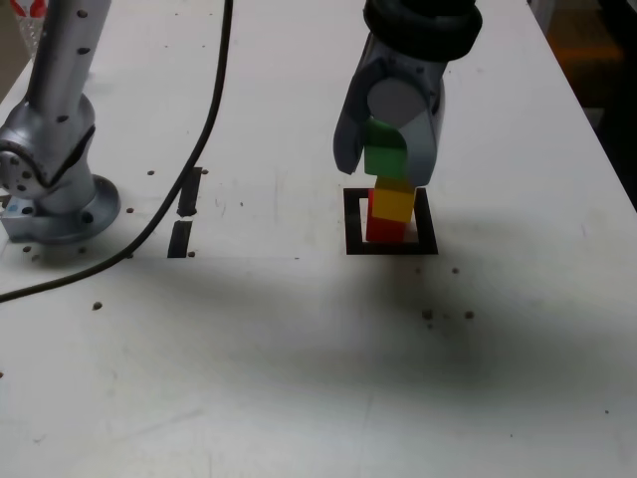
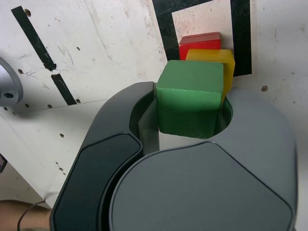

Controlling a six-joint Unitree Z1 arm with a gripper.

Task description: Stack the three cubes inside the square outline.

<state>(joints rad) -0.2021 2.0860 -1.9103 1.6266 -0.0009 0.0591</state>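
The claw (image 1: pixel 386 159) is clenched on the green cube (image 1: pixel 384 157), gripping it by two opposite sides and pointing down at the worktop (image 1: pixel 299 339). Directly beneath, the yellow cube (image 1: pixel 393 204) sits on the red cube (image 1: pixel 385 229), and that pair stands inside the square outline (image 1: pixel 390 246) of black tape, toward the side of the white centre on the exterior view's left.

What the next move seems to depend on is how the green cube lies over the yellow one. In the exterior view its underside appears to be at, or just above, the yellow top; whether they touch cannot be told. The wrist view shows the green cube offset a little from the two below, so not squarely over them. Judged from this, a small correction before letting go would make the top cube less likely to tip off.
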